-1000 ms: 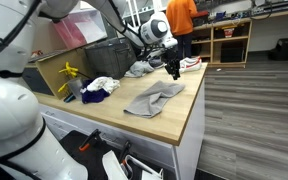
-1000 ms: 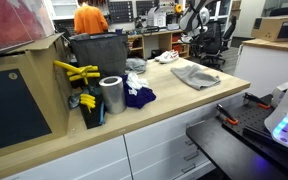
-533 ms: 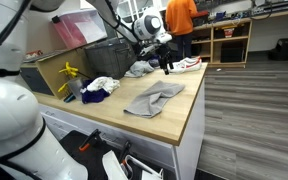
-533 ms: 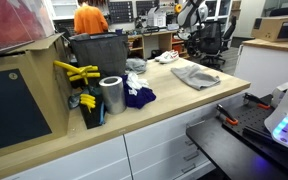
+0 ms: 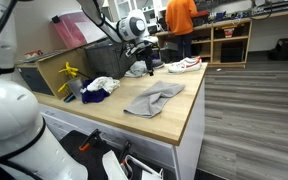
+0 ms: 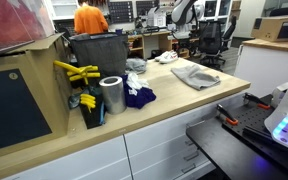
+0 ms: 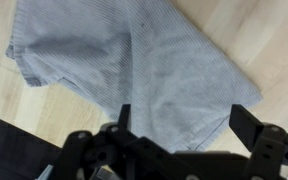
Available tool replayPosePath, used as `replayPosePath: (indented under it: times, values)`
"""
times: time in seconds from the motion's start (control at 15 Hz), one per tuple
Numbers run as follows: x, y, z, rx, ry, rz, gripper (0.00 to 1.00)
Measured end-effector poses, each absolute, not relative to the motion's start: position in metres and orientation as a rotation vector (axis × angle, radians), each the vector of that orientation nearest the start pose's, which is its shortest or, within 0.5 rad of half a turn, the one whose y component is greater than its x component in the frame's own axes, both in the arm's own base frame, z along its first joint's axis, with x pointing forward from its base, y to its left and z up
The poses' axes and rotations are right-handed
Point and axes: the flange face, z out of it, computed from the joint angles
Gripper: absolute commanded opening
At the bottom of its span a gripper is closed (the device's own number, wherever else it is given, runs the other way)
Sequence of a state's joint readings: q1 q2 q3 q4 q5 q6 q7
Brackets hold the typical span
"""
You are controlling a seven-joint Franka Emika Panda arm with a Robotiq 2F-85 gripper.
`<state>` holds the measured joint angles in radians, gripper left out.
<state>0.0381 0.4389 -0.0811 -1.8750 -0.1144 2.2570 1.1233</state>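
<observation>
The gripper (image 5: pixel 148 66) hung in the air over the grey cloth (image 5: pixel 154 98). Its two fingers (image 7: pixel 246 118) were spread wide and held nothing. The cloth lay flat and crumpled on the worktop (image 5: pixel 179 125), close to the edge by the wood floor. A white cloth (image 5: pixel 184 65) lay at the far edge. A blue cloth (image 6: pixel 137 96) sat beside a can (image 6: pixel 111 95), well apart.

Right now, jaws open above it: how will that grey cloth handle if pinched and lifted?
Probably floppy: the grey cloth lies in soft folds, so it should drape from a pinch. Likely light: it looks thin and lies flat on the wooden counter. Pushed, it would probably bunch rather than slide.
</observation>
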Motion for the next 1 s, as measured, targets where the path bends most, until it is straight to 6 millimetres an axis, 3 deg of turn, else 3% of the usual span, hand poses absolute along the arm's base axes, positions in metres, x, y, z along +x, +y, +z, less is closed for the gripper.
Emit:
replayPosePath:
  times: [0.2,0.53,1.0]
  values:
    - [0.604,-0.018,0.258,-2.934,1.504,0.094,1.00]
    - [0.566,-0.029,0.240,-3.097,1.315,0.234,1.00]
    - [0.524,-0.053,0.229,-3.362,0.936,0.123,1.00]
